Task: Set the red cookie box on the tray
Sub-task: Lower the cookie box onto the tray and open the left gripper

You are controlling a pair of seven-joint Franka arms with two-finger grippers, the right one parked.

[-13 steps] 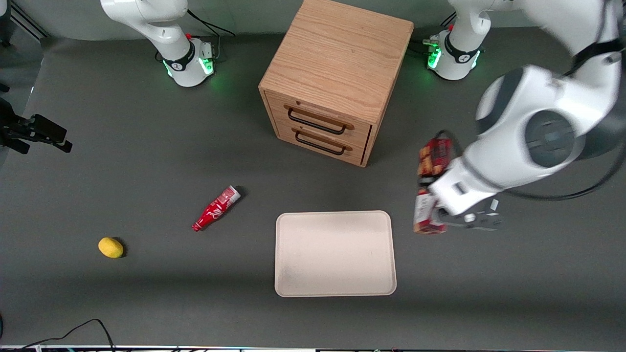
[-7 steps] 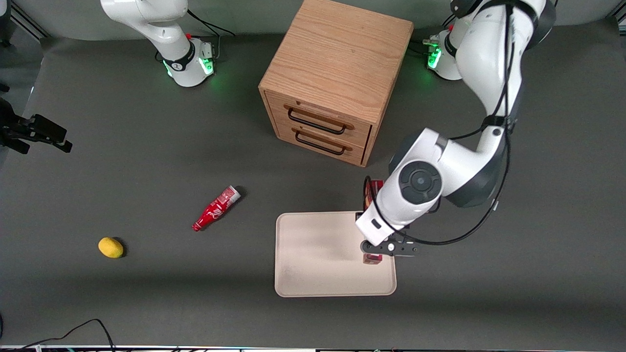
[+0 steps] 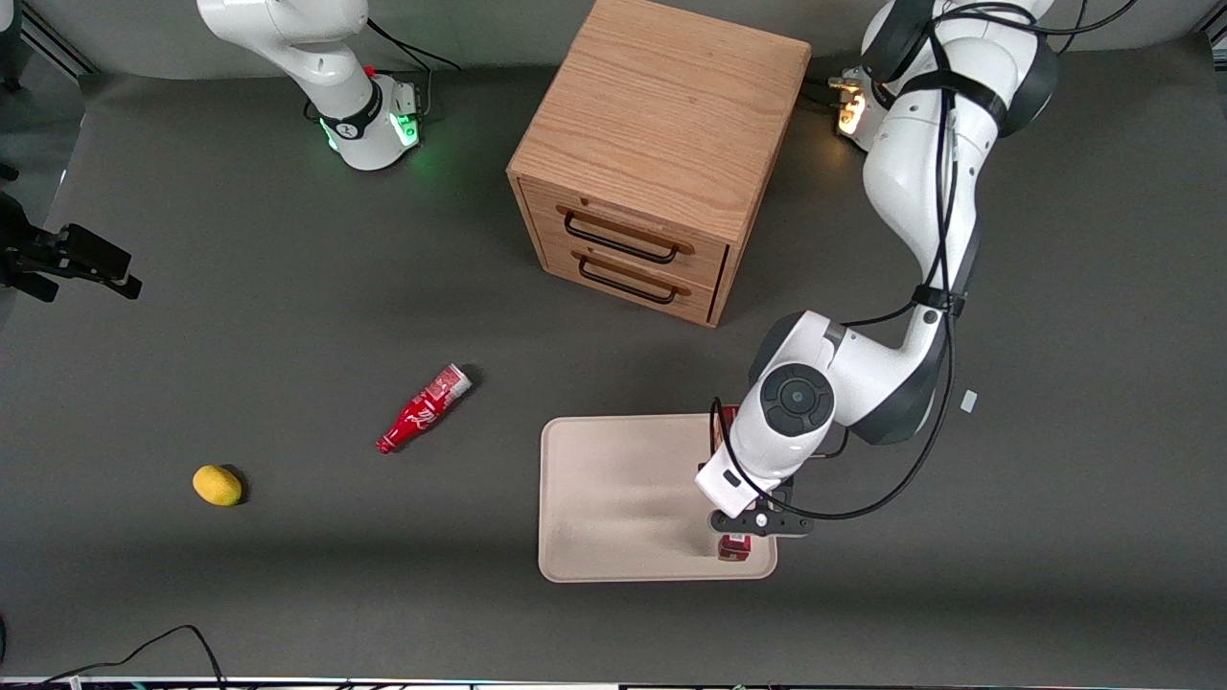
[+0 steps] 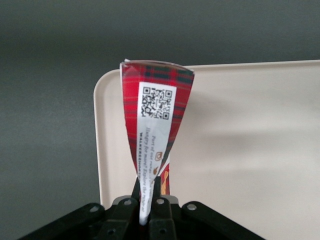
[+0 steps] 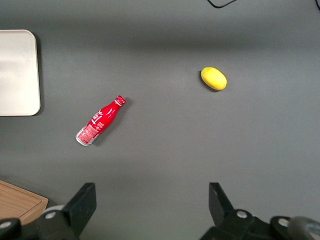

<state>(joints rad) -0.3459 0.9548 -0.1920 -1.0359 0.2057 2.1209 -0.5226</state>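
Front view shows the hand (image 3: 757,522) low over the tray (image 3: 613,498), at the tray's edge toward the working arm's end of the surface (image 3: 288,316). It is clamped narrowly on the red cookie box (image 3: 734,547), and the wrist covers most of the carton. Only two red bits show: a short end just nearer the camera than the hand, and a sliver by the tray's rim on the cabinet side of the wrist. From those two bits the box's long axis seems to run along the tray's short edge, pointing from the camera toward the wooden drawer cabinet (image 3: 661,153).

The relation that matters for the release is the box against that rim. The end nearer the camera seems to fall inside the tray's outline, though the end nearer the cabinet sticks out a little past the rim. I cannot tell from this view whether the carton's underside touches the tray or hangs just above it.

Left wrist view gives what the front one hides: the fingers (image 4: 135,192) pinch the slim carton (image 4: 156,112) across its thin side, with its label end pointing away from the hand. Cream tray floor (image 4: 250,150) lies under and beside the box, and one rounded tray corner sits just past its end, with dark surface outside that.

A plain opening here should probably leave the box lying on the tray, near its edge.
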